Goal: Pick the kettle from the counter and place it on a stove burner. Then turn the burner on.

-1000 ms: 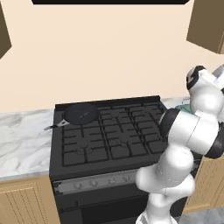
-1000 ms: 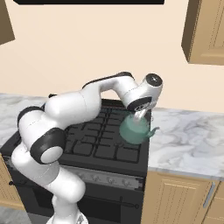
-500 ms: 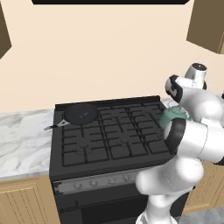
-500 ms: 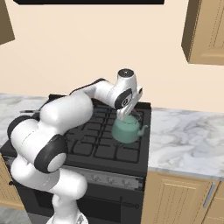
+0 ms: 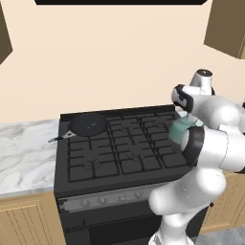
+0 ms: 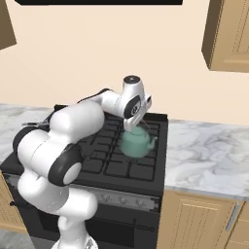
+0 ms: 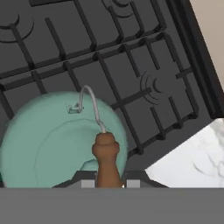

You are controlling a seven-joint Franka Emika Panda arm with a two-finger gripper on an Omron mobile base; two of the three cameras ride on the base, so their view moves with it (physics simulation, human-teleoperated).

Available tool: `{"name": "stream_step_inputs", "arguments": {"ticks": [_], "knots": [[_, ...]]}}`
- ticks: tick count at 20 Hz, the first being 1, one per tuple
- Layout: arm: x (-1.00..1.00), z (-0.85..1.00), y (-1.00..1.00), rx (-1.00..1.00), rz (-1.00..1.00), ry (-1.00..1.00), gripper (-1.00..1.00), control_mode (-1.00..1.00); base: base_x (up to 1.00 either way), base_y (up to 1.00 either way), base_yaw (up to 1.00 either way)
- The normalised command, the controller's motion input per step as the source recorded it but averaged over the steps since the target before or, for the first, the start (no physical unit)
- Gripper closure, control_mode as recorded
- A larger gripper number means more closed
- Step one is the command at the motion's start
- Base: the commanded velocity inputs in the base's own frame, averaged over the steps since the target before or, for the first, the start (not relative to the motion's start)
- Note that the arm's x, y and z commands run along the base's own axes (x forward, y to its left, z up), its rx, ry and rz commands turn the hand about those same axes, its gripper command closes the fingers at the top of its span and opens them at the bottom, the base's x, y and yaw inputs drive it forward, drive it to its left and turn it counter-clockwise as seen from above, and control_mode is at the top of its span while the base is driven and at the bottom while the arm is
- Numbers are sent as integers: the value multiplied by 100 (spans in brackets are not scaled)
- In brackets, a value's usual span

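Observation:
The teal-green kettle (image 6: 137, 144) hangs a little above the right side of the black stove, its spout pointing right toward the marble counter (image 6: 209, 151). My gripper (image 6: 132, 126) is shut on the brown wooden piece (image 7: 105, 153) of its wire handle. In the hand view the kettle (image 7: 52, 142) lies directly below the gripper (image 7: 109, 179), over the grate bars, with a round stove burner (image 7: 158, 84) just beyond it. From the left base camera, part of the kettle (image 5: 180, 130) peeks out behind my forearm.
A round black frying pan (image 5: 88, 123) sits on the rear left burner, handle pointing left. A row of knobs (image 5: 122, 197) runs along the stove's front panel. Marble counter (image 5: 24, 153) flanks the stove on both sides. Wooden wall cabinets (image 6: 228, 34) hang at the upper right.
The arm has shifted slightly left and carried the kettle a little further in over the stove's right side. The grip on the handle is unchanged.

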Motion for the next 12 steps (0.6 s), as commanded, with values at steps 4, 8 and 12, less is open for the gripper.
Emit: {"name": "stream_step_inputs", "arguments": {"ticks": [4,8,12], "knots": [[28,-9,26,-5,-1,4,100,-100,0,0,0],[14,-15,10,-13,0,2,100,-100,0,0,0],[12,-32,13,-13,0,3,100,-100,0,0,0]]}}
